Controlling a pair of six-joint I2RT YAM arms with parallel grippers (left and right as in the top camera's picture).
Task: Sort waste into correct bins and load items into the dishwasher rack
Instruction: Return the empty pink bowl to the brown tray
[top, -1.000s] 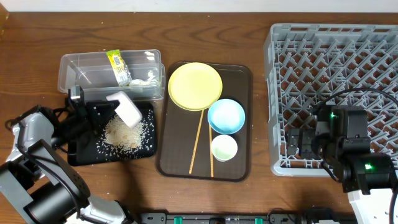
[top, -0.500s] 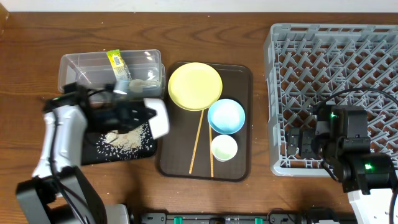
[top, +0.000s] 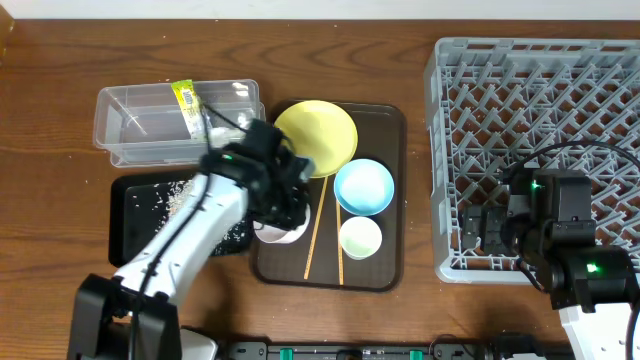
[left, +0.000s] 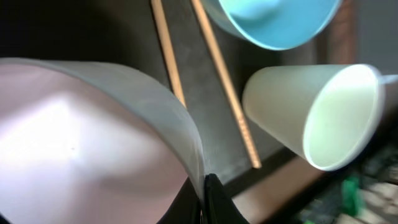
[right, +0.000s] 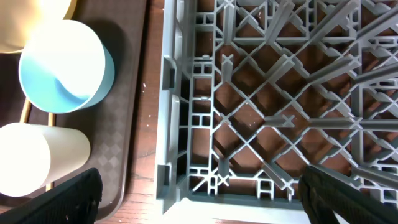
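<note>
My left gripper is shut on the rim of the white bowl with the pinkish outside, over the left part of the brown serving tray. In the left wrist view the fingers pinch the bowl's wall. On the tray lie the yellow plate, light blue bowl, pale cup and two chopsticks. Rice lies on the black tray. The snack wrapper is in the clear tub. My right gripper is open over the rack's front left corner.
The right wrist view shows the rack lattice, the blue bowl, the cup and the brown tray's edge. My left arm covers the tub's right end, so the white scrap is hidden. Bare wood runs between tray and rack.
My left arm has swung right from the black tray to over the brown tray, carrying the white bowl. The rice stays on the black tray. The right arm has not moved.
</note>
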